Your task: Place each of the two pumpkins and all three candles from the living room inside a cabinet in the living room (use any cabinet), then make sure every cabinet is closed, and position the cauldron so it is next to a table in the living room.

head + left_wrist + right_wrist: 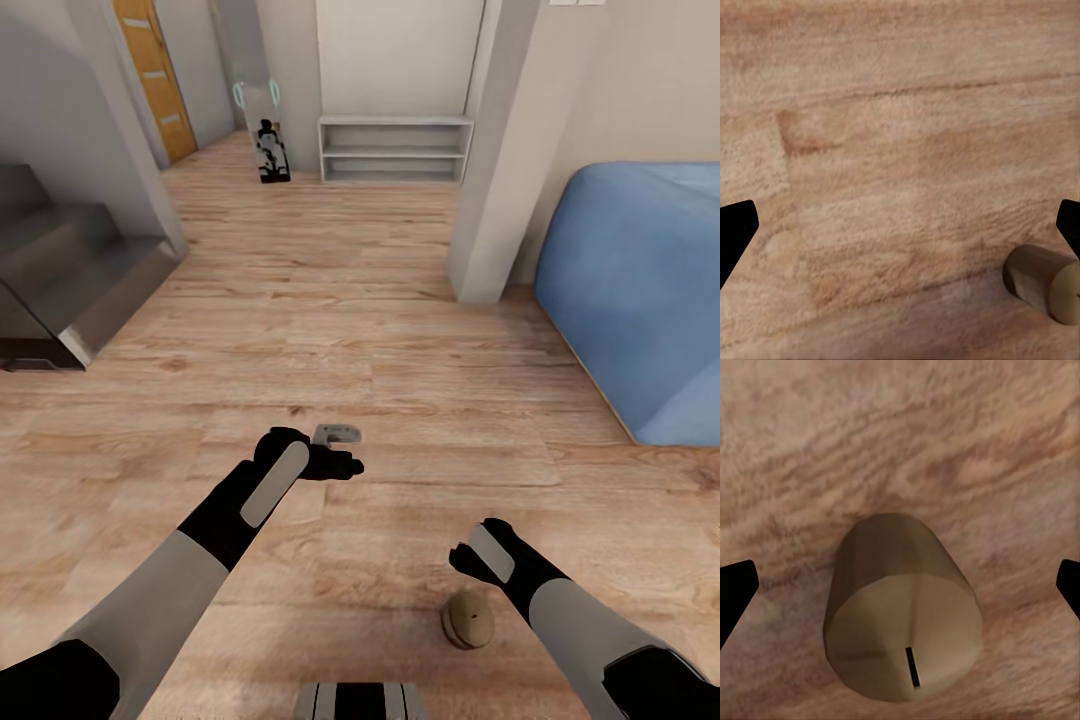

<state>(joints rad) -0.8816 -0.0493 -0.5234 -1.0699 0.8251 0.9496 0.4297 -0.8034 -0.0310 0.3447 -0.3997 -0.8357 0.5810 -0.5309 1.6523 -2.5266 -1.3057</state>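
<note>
A short, stubby tan-olive candle (pixel 467 619) stands upright on the pale wood-plank floor (pixel 330 330), just in front of my base and just below my right gripper (pixel 470 560) in the head view. Through the right wrist camera I see the candle (pixel 900 619) close up between the two dark fingertips (pixel 735 592) at the picture's edges: those fingers stand wide apart and touch nothing, so the right gripper is fully spread and holds nothing. That view gives me what the head view cannot, a flat end face with rounded edges and a small dark wick slit, and a smooth, matte, waxy-looking side. My left gripper (pixel 340 462) hangs over bare floor further forward; its wrist camera shows both fingertips (pixel 735 236) spread to the frame edges, empty, with the same candle (pixel 1044 283) standing off to one side on the grained planks. Only the head view takes in the room: a blue rounded sofa (pixel 640 290) on my right, grey steps (pixel 70 290) on my left, a low white open shelf (pixel 395 148) against the far wall, and an orange-brown door (pixel 155 75).
</note>
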